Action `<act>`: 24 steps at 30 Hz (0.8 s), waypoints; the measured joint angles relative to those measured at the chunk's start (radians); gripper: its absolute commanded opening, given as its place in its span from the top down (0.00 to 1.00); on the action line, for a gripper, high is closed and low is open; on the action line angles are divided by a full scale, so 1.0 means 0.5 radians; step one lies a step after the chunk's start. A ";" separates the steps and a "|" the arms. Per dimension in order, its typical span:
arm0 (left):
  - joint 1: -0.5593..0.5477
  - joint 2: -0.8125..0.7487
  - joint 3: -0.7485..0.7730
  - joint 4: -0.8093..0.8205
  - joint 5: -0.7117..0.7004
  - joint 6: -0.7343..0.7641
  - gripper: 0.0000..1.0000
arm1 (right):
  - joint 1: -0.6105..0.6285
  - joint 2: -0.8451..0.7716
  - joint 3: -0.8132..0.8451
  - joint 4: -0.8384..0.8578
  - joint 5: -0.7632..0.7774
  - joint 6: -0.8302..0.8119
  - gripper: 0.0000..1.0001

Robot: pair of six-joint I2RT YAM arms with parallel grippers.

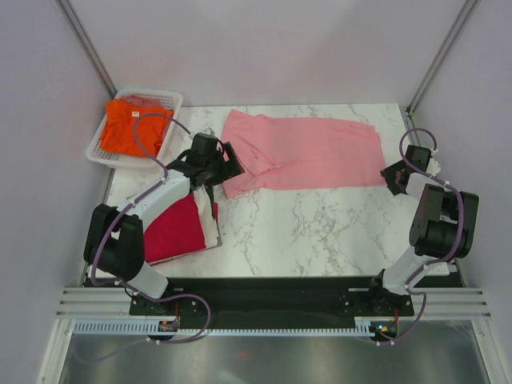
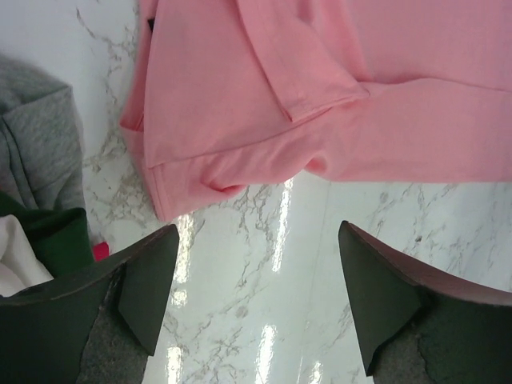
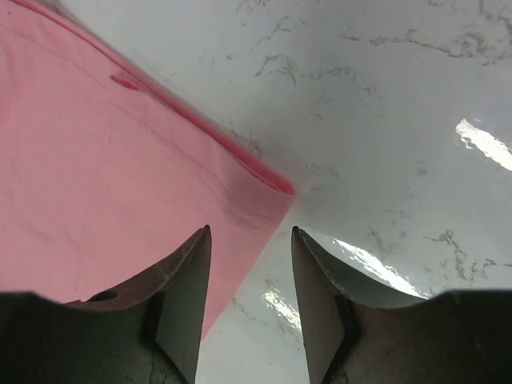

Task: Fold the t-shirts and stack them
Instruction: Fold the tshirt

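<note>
Lying spread on the marble table (image 1: 320,224), the pink t-shirt (image 1: 304,152) is not gripped. The left gripper (image 2: 258,232) stands wide open near one end, the right gripper (image 3: 251,232) open over the other.

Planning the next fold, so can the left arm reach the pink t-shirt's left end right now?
Probably yes. The left gripper hangs open just short of the pink t-shirt, with only bare marble table between them.
</note>
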 measured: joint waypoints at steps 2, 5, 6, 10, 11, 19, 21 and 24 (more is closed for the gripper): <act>-0.018 -0.045 -0.082 0.036 -0.007 -0.021 0.11 | 0.000 0.068 0.023 0.008 0.002 0.017 0.47; -0.024 -0.064 -0.147 0.069 -0.009 -0.043 0.11 | 0.000 0.136 0.066 0.008 0.008 0.045 0.47; -0.024 -0.066 -0.163 0.082 -0.009 -0.050 0.11 | 0.001 0.145 0.071 0.009 0.013 0.051 0.48; -0.024 -0.067 -0.227 0.105 -0.010 -0.076 0.11 | 0.000 0.173 0.076 0.034 0.042 0.088 0.60; -0.024 -0.067 -0.240 0.108 -0.010 -0.081 0.11 | 0.000 0.185 0.082 0.039 0.050 0.091 0.73; -0.042 -0.040 -0.282 0.118 -0.014 -0.086 0.23 | 0.000 0.269 0.145 0.066 0.119 0.139 1.00; -0.045 0.006 -0.274 0.118 -0.013 -0.085 0.29 | -0.007 0.268 0.145 0.066 0.140 0.142 1.00; -0.047 0.111 -0.237 0.111 -0.013 -0.077 0.39 | -0.043 0.264 0.145 0.061 0.142 0.141 1.00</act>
